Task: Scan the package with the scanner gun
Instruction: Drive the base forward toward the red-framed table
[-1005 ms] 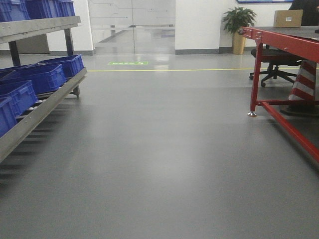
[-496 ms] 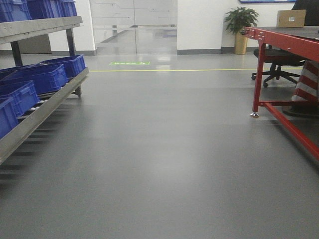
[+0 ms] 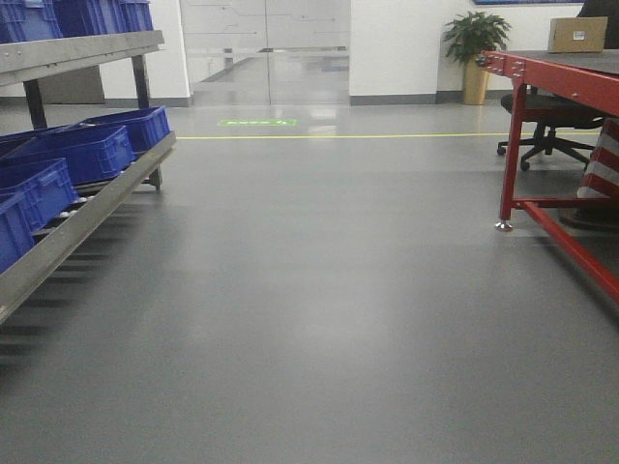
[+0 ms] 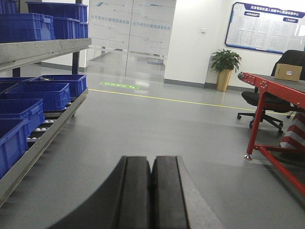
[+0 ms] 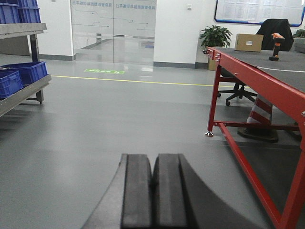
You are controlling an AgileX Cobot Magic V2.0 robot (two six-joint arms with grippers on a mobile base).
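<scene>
L claw (image 4: 151, 191) & R claw (image 5: 152, 195): both clenched, pads together, nothing btwn. Mid-room: blue crates (image 4: 40, 95) on rack (image 4: 47, 143), L side; red-framed tabletop (image 5: 281, 69), R side. Far end of tabletop: package (image 5: 248, 42), white label facing; scanner gun (image 5: 275, 46) upright near it, apart.

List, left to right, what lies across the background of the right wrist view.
blue crates → green floor marking → potted plant → package → scanner gun
</scene>
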